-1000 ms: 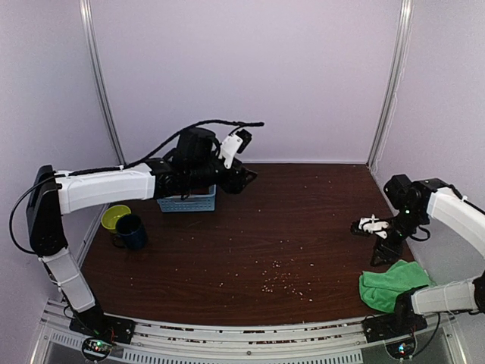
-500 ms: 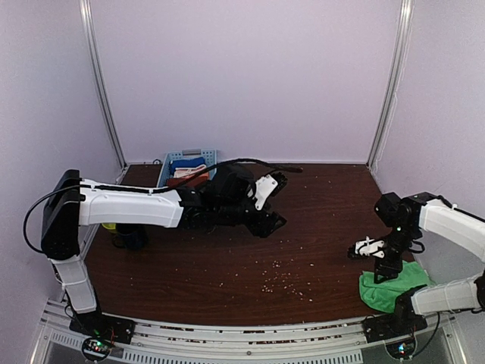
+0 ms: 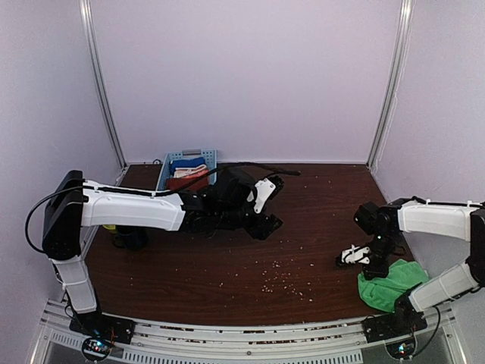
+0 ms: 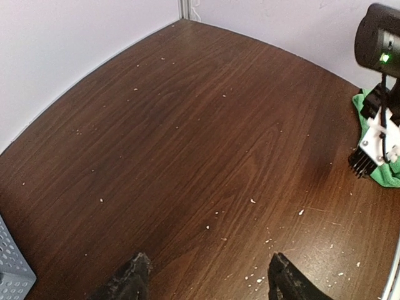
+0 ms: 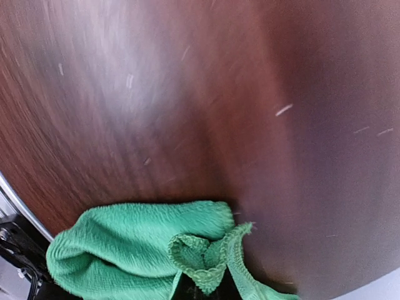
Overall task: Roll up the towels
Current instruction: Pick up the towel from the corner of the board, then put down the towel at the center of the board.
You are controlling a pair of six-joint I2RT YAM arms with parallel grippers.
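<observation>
The green towel (image 3: 395,282) lies crumpled at the table's near right corner. My right gripper (image 3: 373,264) points down at the towel's left edge. In the right wrist view a folded hem of the green towel (image 5: 125,250) is pinched in the shut right gripper (image 5: 206,291). My left gripper (image 3: 267,223) hovers open over the middle of the table, and in the left wrist view its fingers (image 4: 130,284) stand wide apart above bare wood, with the left gripper (image 4: 206,286) holding nothing. A reddish-brown towel (image 3: 180,183) shows in the basket, partly hidden by the left arm.
A blue basket (image 3: 167,161) at the back left holds blue and white-and-orange cloths. A dark mug (image 3: 130,240) sits at the left edge behind the left arm. Pale crumbs (image 3: 276,282) dot the wood near the front middle. Walls close in on three sides.
The left arm swung from above the basket down to the table's middle, still open. The right gripper dropped toward the green towel and shut on its edge.
</observation>
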